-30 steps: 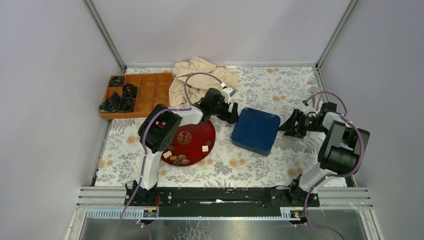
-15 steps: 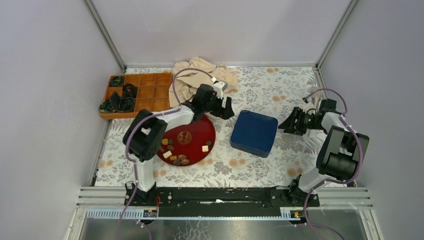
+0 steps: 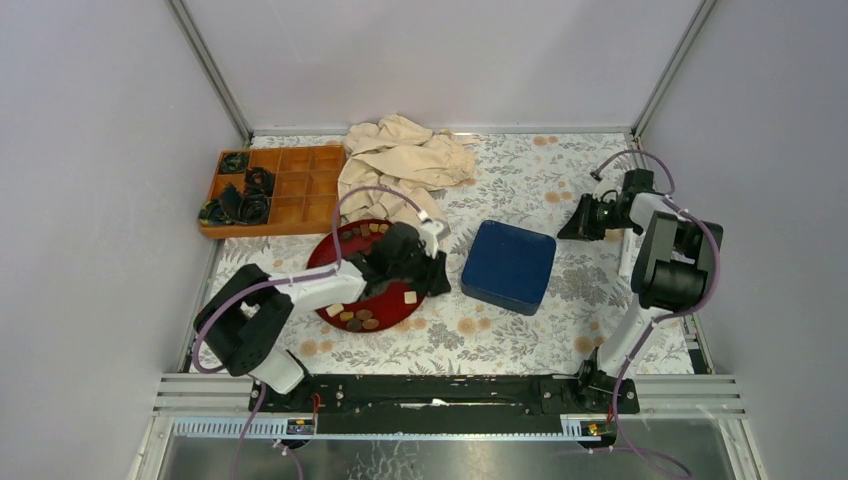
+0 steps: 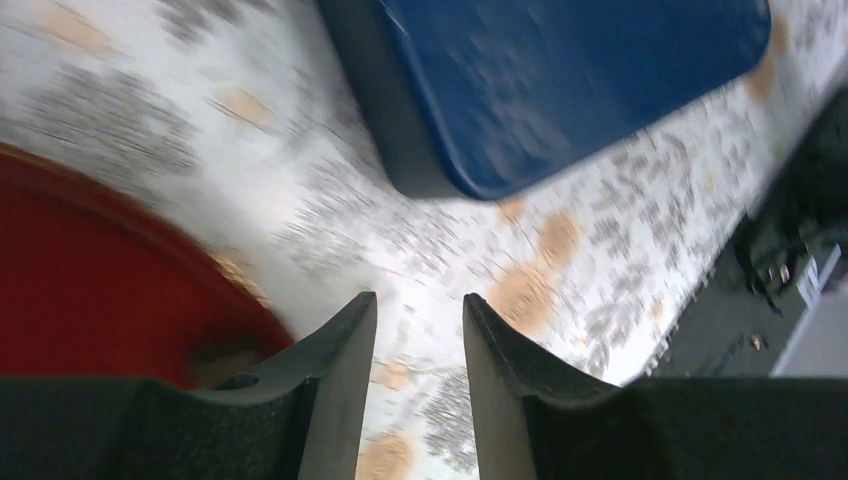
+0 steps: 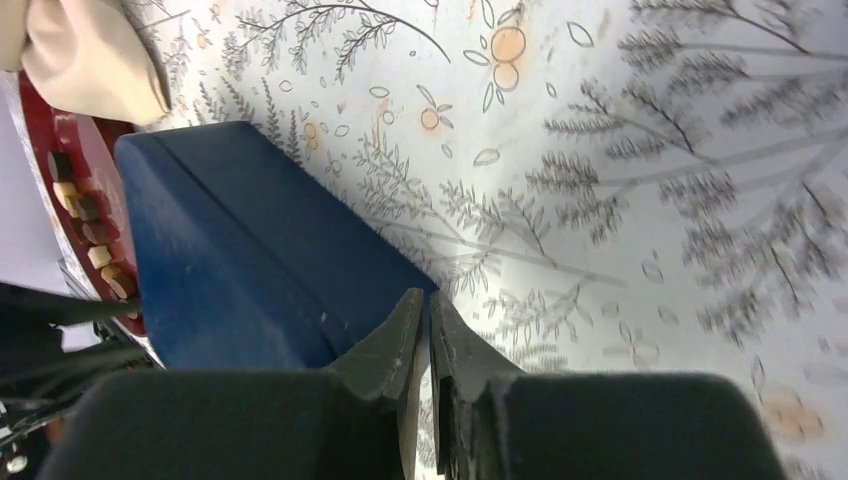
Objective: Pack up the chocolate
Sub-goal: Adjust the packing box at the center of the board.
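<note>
Over on the left side, the left arm is stretched out low and nearly flat across the round dark-red plate, and the left gripper ends up at the plate's right edge, pointing at the flat dark-blue box with rounded corners. Its wrist view shows the jaws parted with nothing between them, just floral tablecloth in the gap. The right arm is folded up tall near the right wall, with the right gripper aimed left at the blue box with its fingertips right by the box's right edge. Its jaws are pinched down to a thin slit, holding nothing. The chocolate, small brown and cream-white pieces, sits on the red plate in two clusters: one at the near rim and one at the far rim, with the left arm lying across the plate between them. Behind the plate is a crumpled beige cloth whose edge comes down to the plate's far rim. At the far left there's an orange-brown wooden tray with compartments, and some black bits fill its left cells.
</note>
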Robot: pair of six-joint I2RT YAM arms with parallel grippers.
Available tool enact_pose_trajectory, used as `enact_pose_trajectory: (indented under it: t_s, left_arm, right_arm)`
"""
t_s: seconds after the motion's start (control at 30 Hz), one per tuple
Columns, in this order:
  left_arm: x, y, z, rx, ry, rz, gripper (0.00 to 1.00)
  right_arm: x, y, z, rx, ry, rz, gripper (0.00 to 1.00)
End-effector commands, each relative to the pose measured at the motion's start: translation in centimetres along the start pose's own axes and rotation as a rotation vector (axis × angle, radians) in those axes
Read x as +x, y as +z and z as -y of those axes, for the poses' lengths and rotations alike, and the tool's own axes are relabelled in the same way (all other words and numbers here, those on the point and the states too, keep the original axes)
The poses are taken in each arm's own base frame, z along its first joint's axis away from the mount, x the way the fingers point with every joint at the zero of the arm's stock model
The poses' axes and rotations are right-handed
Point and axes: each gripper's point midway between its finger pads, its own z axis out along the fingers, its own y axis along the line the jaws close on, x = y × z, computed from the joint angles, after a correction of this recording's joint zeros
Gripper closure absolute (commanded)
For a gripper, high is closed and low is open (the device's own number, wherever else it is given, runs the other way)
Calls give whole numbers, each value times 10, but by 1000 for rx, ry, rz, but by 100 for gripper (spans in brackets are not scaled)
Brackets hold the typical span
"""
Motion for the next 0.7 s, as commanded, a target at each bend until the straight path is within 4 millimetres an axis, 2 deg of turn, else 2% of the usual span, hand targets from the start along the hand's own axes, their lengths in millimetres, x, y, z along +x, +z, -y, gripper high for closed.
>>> enact_pose_trajectory:
  t_s: [0.0,0.1,0.2,0.3,0.43,0.6,0.67]
  left_arm:
    - [40,14,32,87,-55,-88,56]
    - [47,34,40,112,-81,-102,56]
    - [40,55,35,90,-90,-96,54]
    - [19,70,23,45,-96,-61,52]
    - [-14,73,-6,-39,-122,-1,50]
    - [-44,82,-30,-81,-120,8,48]
    - [-54,87,-37,-88,-117,7,47]
  right_arm:
    - [2,18,-2,-16,-22,-76,87]
    - [12,20,-4,-44,-29,-111,86]
    - [30,16,-14,-109,-41,-158,85]
    - [50,9,-26,-168,-38,-200,85]
    - [76,0,-43,-236,-13,-232,85]
    - [77,-15,-62,-281,-21,-215,84]
    - [75,-18,-63,-262,-33,-206,81]
